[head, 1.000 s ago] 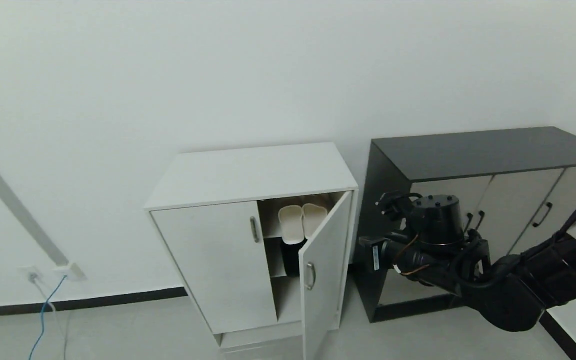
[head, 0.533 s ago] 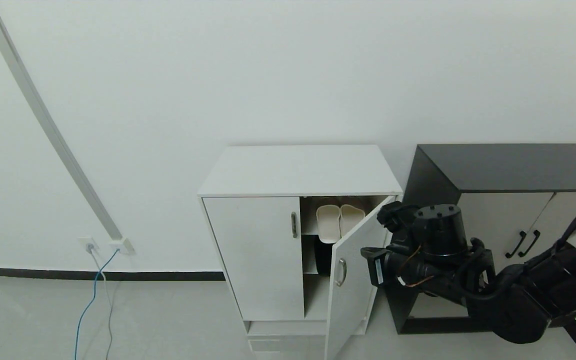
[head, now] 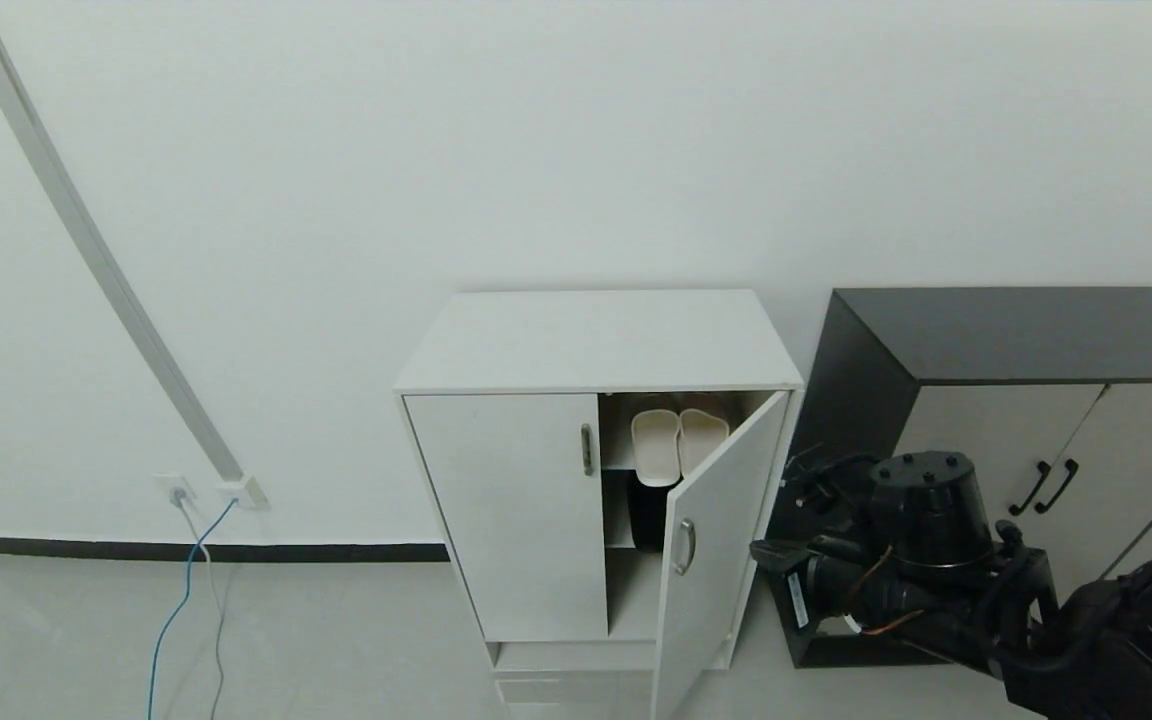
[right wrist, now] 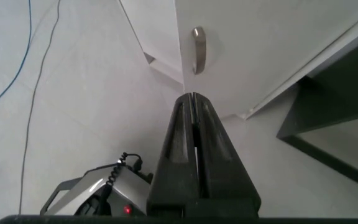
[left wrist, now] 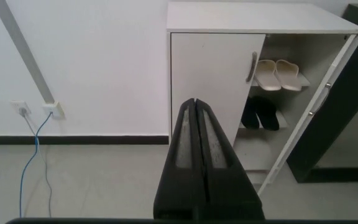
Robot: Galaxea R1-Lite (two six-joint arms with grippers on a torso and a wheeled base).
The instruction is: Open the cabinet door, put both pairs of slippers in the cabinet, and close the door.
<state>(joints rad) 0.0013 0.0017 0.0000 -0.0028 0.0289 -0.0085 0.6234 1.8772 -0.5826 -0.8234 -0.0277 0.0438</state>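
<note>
A white cabinet (head: 596, 340) stands against the wall, with a dark sideboard (head: 1016, 330) just beside it on the robot's right. The cabinet's left door is shut. Its right door (head: 721, 530) hangs ajar on hinges at the cabinet's right edge, and its free edge swings out towards the room.

Inside, a white pair of slippers (head: 678, 440) sits on the upper shelf. A black pair (left wrist: 260, 114) is on the shelf below it, so what looks to be left is closing the door.

The right arm is plainly the nearer one, low in front of the sideboard. Its right gripper (right wrist: 193, 98) has the fingers pressed together and holds nothing. The door's outer face lies ahead of those fingers and to the robot's left. The upright bar handle (right wrist: 196, 50) is just beyond the tips. From here I can't say whether the tips touch the panel, though they look just short of it. A push on that face, away from the hinges, would swing it home.

The left gripper (left wrist: 195, 102) is well back from the cabinet, likewise closed and empty.
</note>
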